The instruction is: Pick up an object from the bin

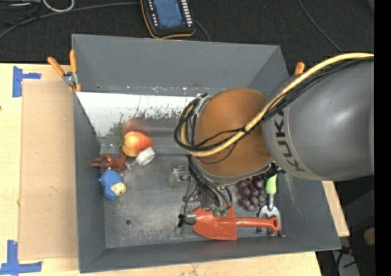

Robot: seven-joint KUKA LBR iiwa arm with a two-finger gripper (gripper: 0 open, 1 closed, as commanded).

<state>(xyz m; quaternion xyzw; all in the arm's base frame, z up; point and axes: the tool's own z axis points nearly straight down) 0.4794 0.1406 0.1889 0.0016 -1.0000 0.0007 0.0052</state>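
Light falls from above onto the bin (85,207), even and fairly bright across its floor. The strongest glare is a pale, washed-out band along the bin's far wall (140,107), speckled dark at its lower edge. The arm (330,122) over the bin's right half carries a broad soft sheen on its grey shell, and its orange cover (235,128) a duller highlight. Beneath that cover, at the bin's near right, shadow deepens round the red shovel (220,227). The blue toy (112,184) at the bin's left throws only a faint shadow. Beyond the bin's far rim the floor (244,6) lies dark, save a pendant's lit screen (168,9).
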